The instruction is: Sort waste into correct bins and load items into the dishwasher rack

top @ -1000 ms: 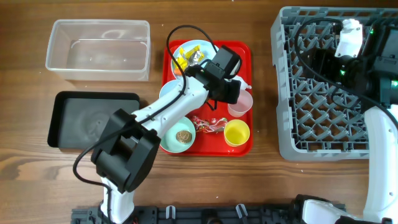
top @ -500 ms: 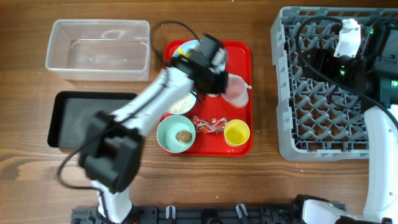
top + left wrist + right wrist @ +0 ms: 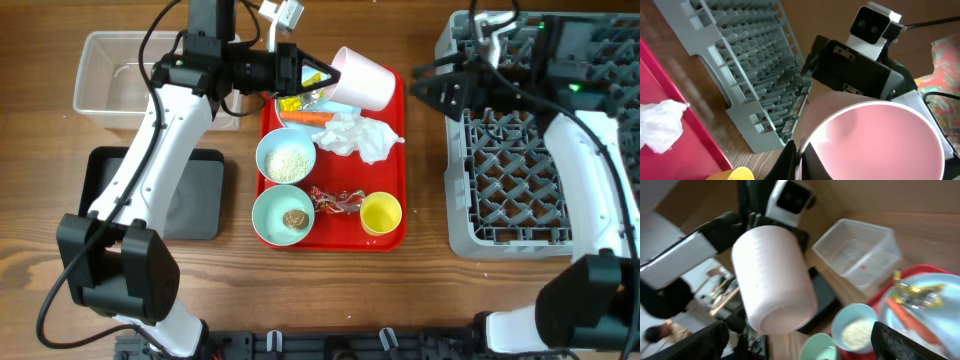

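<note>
Handover, it seems: pink cup (image 3: 362, 78) aloft between our arms.
On the left, our left gripper (image 3: 320, 74) is closed on the cup's rim, holding it sideways in the air over the red tray (image 3: 395, 175) on the desk (image 3: 330, 300). We judge it light, stiff, smooth plastic, best taken across the body near the base. Rightward, our right gripper (image 3: 428, 88) gapes wide and empty, facing it, just before the dishwasher rack (image 3: 490, 190).

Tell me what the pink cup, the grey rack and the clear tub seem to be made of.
Pink cup: probably matte plastic; opaque, with faint ribs. Grey rack: moulded plastic; dull, even lattice. Clear tub: transparent plastic; glossy, with see-through walls.
</note>
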`<state>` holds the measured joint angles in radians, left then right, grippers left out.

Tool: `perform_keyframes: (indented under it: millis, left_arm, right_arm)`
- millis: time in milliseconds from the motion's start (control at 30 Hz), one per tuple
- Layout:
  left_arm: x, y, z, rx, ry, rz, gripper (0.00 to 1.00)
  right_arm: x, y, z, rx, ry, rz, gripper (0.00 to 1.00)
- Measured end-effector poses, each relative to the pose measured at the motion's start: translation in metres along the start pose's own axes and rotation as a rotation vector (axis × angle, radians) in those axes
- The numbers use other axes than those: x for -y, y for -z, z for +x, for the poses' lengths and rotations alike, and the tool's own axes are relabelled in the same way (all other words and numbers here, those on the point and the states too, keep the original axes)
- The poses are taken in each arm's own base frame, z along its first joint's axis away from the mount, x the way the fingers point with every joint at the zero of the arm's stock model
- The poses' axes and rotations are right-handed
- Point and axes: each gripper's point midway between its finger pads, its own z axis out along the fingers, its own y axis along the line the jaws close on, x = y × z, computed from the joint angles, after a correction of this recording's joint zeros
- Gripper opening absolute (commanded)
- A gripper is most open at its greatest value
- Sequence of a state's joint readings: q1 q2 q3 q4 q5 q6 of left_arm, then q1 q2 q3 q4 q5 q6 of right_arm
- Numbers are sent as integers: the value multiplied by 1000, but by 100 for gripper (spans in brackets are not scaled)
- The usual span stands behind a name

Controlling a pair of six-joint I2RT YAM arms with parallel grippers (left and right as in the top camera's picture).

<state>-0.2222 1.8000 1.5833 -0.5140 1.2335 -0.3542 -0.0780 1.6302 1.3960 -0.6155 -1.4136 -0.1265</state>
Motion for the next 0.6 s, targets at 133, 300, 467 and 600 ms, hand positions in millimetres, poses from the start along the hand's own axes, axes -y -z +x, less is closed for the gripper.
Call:
perform_keyframes:
  millis: [133,300,467,600]
  left_arm:
    - [2,0,0,-2,-10,12,4]
    - [7,-5,1,-11,-28,23,4]
    - [10,-11,4,-25,-33,30,4]
    - [10,-12,5,-26,-34,33,4]
  right_arm:
    - [-18,-27,5,-42,58,-96,95]
    - [-30,-55,16,-100,81,-123,84]
    - [-32,-65,7,-93,126,-122,72]
    - [-32,-65,6,-93,104,-121,68]
